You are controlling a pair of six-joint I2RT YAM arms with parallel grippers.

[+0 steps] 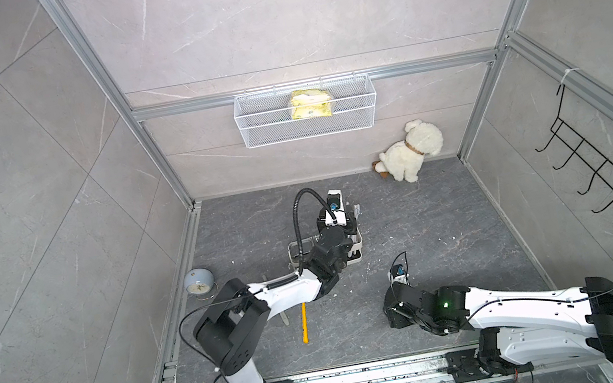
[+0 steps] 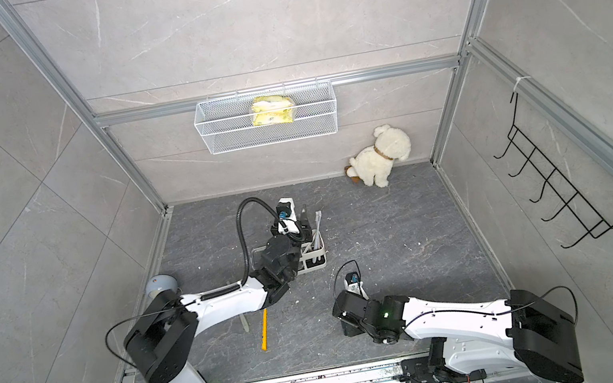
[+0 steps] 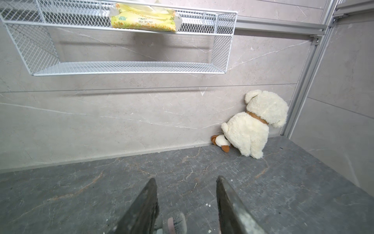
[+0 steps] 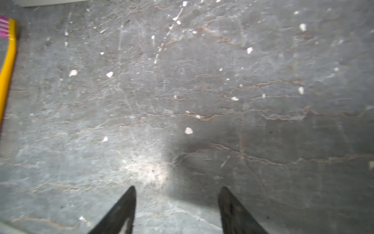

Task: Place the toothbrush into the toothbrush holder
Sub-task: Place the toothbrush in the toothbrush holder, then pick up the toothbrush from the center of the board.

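I see the toothbrush holder point(image 2: 318, 264), a white oblong caddy, sitting upright on the dark floor and largely hidden in both top views. The toothbrush point(image 2: 318, 229) stands in its white slotted end, pale handle leaning, head up (the left wrist view catches its bristles close up). A yellow toothbrush point(image 1: 304, 323) with pink-and-white bristles lies flat on the floor, its head close to the holder.

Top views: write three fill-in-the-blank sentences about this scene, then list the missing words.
1. The gripper above the toothbrush holder belongs to the ___ arm.
2. The toothbrush lying flat between the two arms has a ___ handle.
3. The yellow pack on the back wall sits inside a white wire mesh ___.

Missing words: left; yellow; basket.
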